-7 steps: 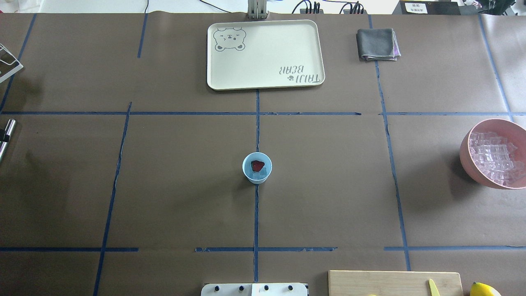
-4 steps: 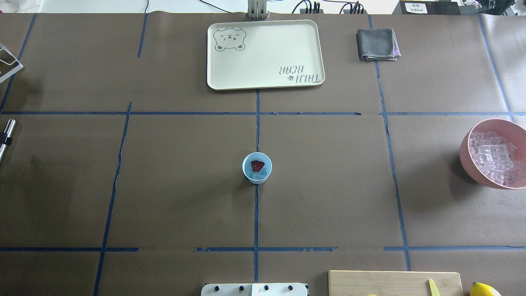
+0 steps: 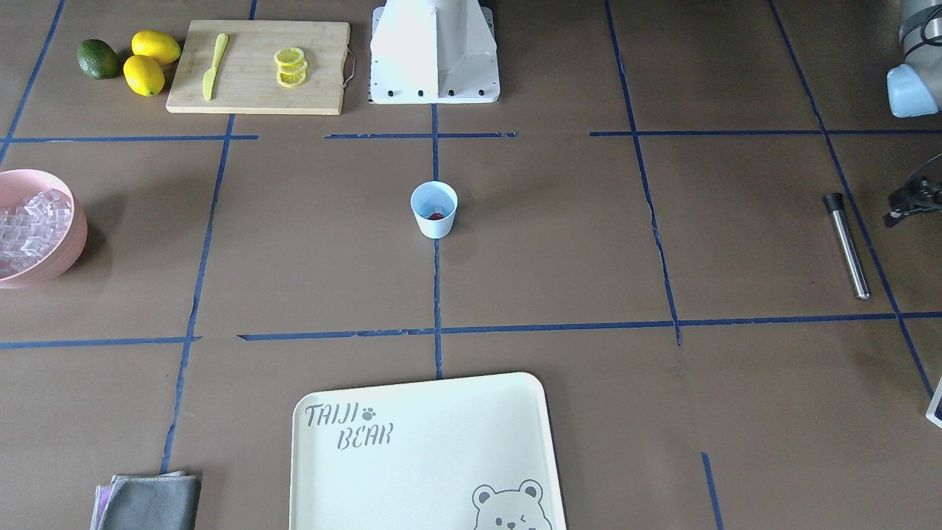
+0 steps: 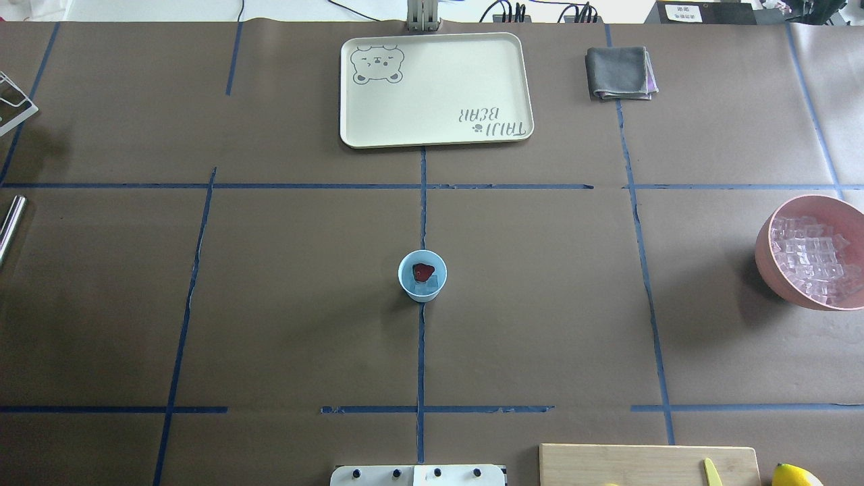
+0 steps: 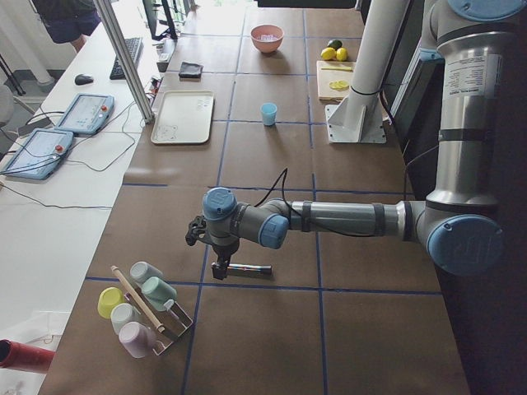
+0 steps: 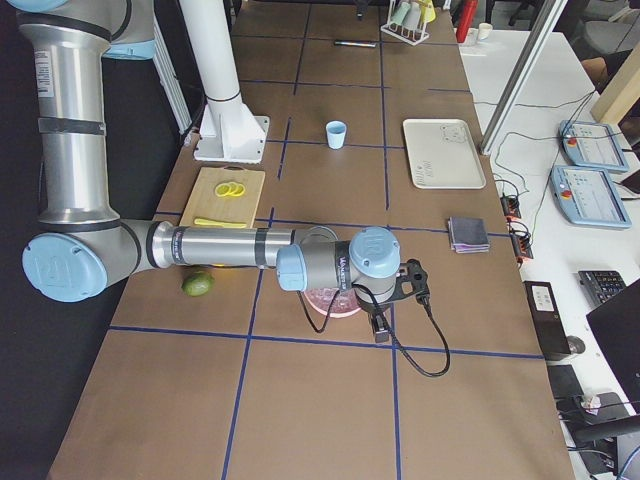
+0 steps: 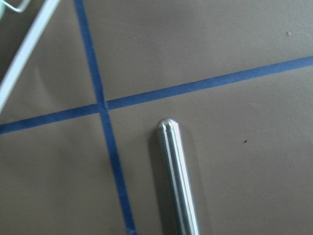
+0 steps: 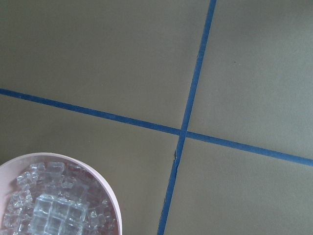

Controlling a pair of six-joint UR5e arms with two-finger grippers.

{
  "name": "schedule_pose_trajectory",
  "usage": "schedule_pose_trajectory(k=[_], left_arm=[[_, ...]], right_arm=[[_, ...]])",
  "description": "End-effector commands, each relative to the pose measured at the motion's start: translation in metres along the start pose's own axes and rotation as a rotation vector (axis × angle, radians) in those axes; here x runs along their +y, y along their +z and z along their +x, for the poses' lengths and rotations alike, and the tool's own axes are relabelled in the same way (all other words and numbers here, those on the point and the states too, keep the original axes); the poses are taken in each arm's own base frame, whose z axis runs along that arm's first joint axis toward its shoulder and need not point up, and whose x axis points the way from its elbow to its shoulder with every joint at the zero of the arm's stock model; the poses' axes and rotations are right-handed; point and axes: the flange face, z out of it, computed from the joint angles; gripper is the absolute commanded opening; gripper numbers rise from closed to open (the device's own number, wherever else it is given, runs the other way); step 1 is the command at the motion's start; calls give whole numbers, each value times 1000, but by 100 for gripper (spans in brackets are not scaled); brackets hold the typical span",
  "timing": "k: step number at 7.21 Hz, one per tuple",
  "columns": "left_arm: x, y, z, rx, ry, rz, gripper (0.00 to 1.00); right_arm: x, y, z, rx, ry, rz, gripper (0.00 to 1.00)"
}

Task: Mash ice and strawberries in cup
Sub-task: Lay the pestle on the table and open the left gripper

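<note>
Front view, cup (image 3: 434, 210): upright at table centre, on a tape line, with the strawberry (image 3: 437, 216) inside.
Front view, rod (image 3: 846, 246): lies flat, far out on the robot's left side, with its black cap toward the robot base.
Overhead, ice (image 4: 810, 260): heaped in the bowl (image 4: 764, 260) at the right edge, well apart from the cup. One clear cube also shows in the cup, beside the strawberry.
Left side view, left arm (image 5: 346, 218): forearm stretched low and level over the table, wrist turned down.
Left side view, left gripper (image 5: 219, 269): points straight down at the rod's bare metal end. Jaws are open.
Right side view, right arm (image 6: 220, 245): forearm level, wrist bent down.
Right side view, right gripper (image 6: 380, 328): hangs pointing down, just beside the bowl. Jaws are open.
Left wrist view: the rod's rounded end lies near a tape crossing.
Right wrist view: the bowl of ice fills the lower left corner, with a tape crossing beside it.
</note>
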Motion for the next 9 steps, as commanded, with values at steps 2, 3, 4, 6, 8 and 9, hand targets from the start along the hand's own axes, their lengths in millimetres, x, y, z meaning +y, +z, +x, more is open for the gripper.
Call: schedule_pose_trajectory(k=[2, 3, 4, 6, 8, 9], left_arm=[[31, -55, -61, 11, -85, -19, 100], [39, -63, -72, 58, -124, 10, 100], [49, -57, -76, 75, -141, 2, 100], [52, -55, -76, 75, -143, -1, 100], [52, -53, -77, 78, -148, -4, 100], [52, -53, -77, 78, -148, -4, 100]], right_arm=[[2, 3, 3, -1, 7, -6, 99], [4, 5, 5, -1, 11, -10, 99], [6, 6, 7, -2, 15, -14, 99], [10, 12, 12, -7, 30, -25, 99], [15, 18, 17, -13, 45, -37, 99], [16, 19, 19, -12, 48, -39, 99]])
